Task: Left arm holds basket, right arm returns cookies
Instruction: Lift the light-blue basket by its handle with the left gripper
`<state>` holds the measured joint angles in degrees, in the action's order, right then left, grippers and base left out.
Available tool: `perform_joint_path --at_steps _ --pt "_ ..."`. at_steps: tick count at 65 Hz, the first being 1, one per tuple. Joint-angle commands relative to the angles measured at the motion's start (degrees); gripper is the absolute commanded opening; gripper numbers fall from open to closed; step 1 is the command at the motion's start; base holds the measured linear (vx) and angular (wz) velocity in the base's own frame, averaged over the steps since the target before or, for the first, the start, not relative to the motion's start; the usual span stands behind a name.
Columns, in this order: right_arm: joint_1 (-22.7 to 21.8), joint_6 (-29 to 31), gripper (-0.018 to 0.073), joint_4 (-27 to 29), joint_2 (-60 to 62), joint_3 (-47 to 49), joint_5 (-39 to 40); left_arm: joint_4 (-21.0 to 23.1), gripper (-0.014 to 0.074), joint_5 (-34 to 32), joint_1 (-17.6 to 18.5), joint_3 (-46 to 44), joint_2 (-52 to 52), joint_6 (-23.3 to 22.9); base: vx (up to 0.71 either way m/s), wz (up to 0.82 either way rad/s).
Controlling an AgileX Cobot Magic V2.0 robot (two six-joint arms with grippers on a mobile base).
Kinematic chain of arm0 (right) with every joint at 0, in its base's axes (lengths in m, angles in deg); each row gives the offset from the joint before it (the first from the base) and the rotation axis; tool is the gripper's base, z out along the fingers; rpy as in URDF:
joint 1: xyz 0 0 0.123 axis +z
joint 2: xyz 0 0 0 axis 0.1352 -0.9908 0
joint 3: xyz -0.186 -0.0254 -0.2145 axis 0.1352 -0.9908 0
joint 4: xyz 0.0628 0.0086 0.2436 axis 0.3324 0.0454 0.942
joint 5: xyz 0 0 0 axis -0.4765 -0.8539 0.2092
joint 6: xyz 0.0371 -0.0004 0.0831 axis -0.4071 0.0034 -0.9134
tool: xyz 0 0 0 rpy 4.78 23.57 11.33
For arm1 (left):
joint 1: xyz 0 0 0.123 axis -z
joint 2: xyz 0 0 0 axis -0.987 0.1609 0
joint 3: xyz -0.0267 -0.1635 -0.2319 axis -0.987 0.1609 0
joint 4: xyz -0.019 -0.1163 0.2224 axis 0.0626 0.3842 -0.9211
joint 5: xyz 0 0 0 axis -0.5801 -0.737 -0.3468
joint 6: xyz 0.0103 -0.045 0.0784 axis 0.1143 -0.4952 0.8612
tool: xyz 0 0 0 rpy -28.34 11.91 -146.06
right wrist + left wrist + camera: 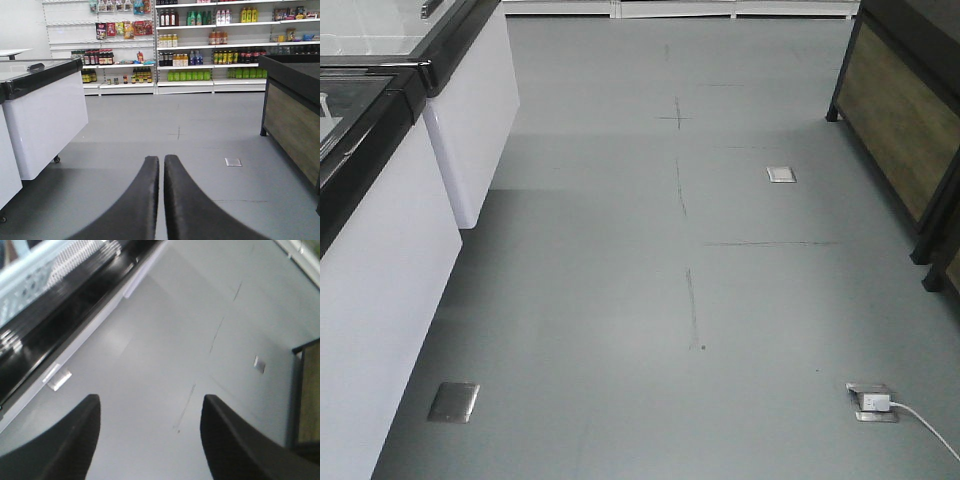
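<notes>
The left end effector (150, 407) gapes apart, empty, above grey floor (175, 330). The right end effector (161, 165) is pressed together on nothing, facing stocked shelves (210, 50). A blurred pale-blue slotted shape, seemingly the basket (35, 275), shows beyond a black-rimmed freezer (65, 320).
</notes>
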<state>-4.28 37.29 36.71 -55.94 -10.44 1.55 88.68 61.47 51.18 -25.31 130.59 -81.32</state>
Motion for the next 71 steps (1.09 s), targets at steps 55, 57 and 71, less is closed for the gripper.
perform_joint_path --at_steps 55,57,71 --pt "0.0 -0.1 -0.0010 -0.6 0.8 -1.0 4.4 69.9 0.0537 -1.9 -26.2 -5.4 22.9 41.2 0.00 0.00" --pt "0.0 -0.1 -0.0010 -0.6 0.8 -1.0 4.4 71.9 0.0537 -1.9 -26.2 -5.4 23.7 41.9 0.00 0.00" --pt "0.0 -0.1 -0.0010 -0.6 0.8 -1.0 4.4 76.5 0.0537 -0.3 -26.2 -7.3 28.1 43.6 0.00 0.00"
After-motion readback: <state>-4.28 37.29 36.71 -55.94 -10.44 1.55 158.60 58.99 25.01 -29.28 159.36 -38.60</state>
